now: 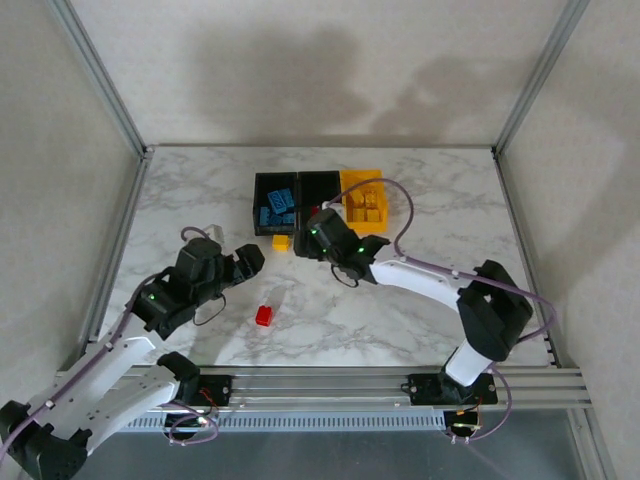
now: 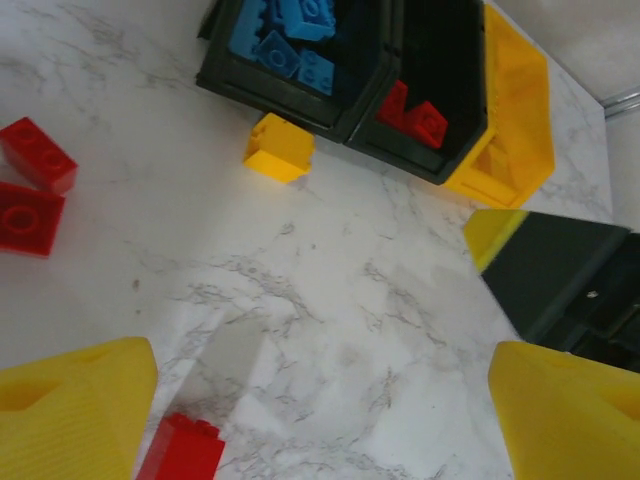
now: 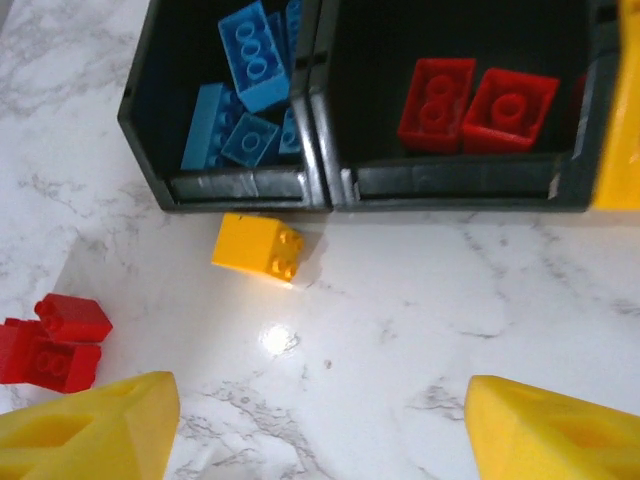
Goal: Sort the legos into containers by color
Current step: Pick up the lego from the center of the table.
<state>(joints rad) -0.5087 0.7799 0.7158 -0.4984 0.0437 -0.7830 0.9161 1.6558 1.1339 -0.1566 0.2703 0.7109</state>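
Note:
Three containers stand in a row at the back: a black bin (image 1: 275, 205) with blue legos (image 3: 250, 70), a black bin (image 1: 318, 190) holding two red legos (image 3: 437, 90), and a yellow bin (image 1: 362, 195) with yellow ones. A yellow lego (image 1: 282, 241) lies on its side just in front of the black bins. A red lego (image 1: 264, 315) sits mid-table, close to one left fingertip (image 2: 70, 410). My left gripper (image 2: 325, 375) is open over bare marble. My right gripper (image 3: 320, 400) is open too, hovering in front of the bins near the yellow lego (image 3: 258, 248).
More red legos (image 3: 55, 340) lie together on the marble left of the yellow one, also seen from the left wrist (image 2: 30, 185). The right gripper's dark body (image 2: 560, 270) hangs close on the left gripper's right. The table (image 1: 427, 316) is walled on three sides.

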